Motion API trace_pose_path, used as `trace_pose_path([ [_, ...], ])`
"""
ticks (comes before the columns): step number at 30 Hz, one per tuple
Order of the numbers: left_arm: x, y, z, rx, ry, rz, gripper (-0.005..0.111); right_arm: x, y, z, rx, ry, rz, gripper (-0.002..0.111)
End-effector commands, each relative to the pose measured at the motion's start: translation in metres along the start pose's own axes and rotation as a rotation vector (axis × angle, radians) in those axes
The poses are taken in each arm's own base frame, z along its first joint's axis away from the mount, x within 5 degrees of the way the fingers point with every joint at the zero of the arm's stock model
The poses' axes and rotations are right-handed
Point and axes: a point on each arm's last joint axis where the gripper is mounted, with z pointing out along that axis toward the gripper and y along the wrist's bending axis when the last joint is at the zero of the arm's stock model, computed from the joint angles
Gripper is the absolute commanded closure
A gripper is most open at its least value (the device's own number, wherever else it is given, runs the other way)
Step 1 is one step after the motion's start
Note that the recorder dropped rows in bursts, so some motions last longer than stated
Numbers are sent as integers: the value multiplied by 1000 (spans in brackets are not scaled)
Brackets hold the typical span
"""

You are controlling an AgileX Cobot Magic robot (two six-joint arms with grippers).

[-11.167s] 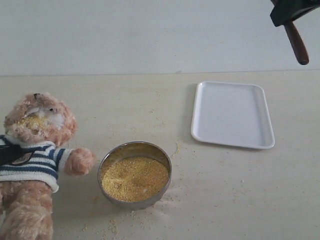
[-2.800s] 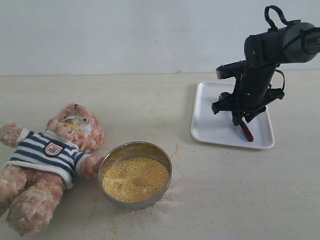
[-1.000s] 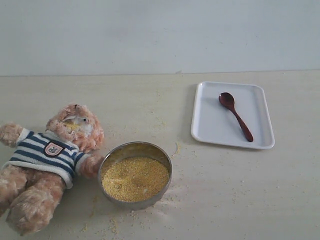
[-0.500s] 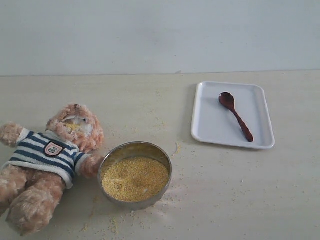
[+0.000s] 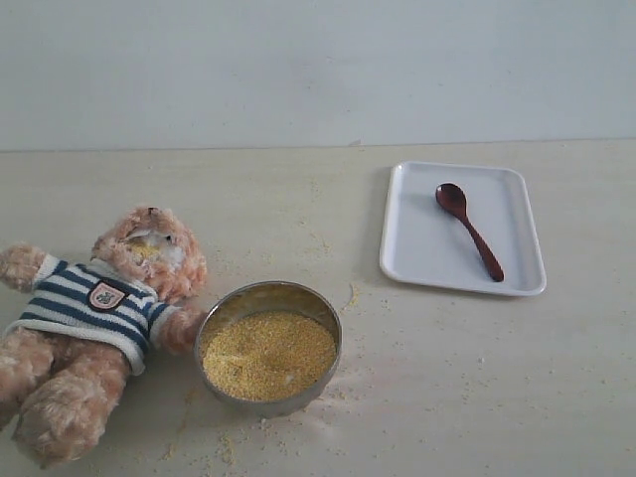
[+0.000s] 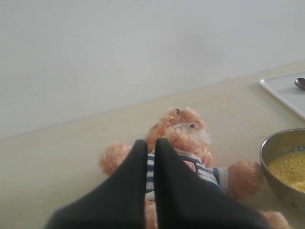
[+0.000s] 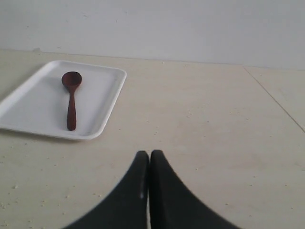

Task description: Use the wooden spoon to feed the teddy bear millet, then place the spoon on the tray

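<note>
The wooden spoon lies flat in the tray, its bowl end toward 11 o'clock and its handle toward 5 o'clock. The tray sits at 2 o'clock from the steel bowl of millet. The teddy bear lies face up at the bowl's 9 o'clock (yellow grains on its muzzle), one paw just beside the rim. The left gripper and right gripper each have their jaws pressed together, holding nothing

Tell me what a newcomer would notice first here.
The teddy bear in a striped sweater lies on its back at the left of the exterior view, yellow grains on its muzzle. Beside its arm stands a steel bowl of millet; to the right, the wooden spoon lies on the white tray.
</note>
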Motion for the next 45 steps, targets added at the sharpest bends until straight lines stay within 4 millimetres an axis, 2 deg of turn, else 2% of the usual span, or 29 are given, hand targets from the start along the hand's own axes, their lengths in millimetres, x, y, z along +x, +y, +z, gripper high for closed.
trace_pose_path([
  [1,1,0,0,4,-1,-14,102,1,-1,0,15,5,-5,108],
  [20,1,0,0,3,-2,-11,102,1,-1,0,15,6,-3,108],
  [23,4,1,0,-16,34,96,102,1,-1,0,15,6,-3,108],
  [24,5,3,0,-39,44,66,102,1,-1,0,15,6,4,108],
  [27,10,7,-1,-118,95,-203,102,1,-1,0,15,6,4,108],
  [31,20,12,-3,-221,178,-480,102,1,-1,0,15,6,4,108],
  [36,19,15,-3,-269,131,-628,102,1,-1,0,15,6,4,108],
  [38,19,15,-3,-266,138,-580,102,1,-1,0,15,6,4,108],
  [42,19,14,-3,-228,172,-311,102,1,-1,0,15,6,4,108],
  [45,18,12,-2,-207,166,-339,102,1,-1,0,15,6,4,108],
])
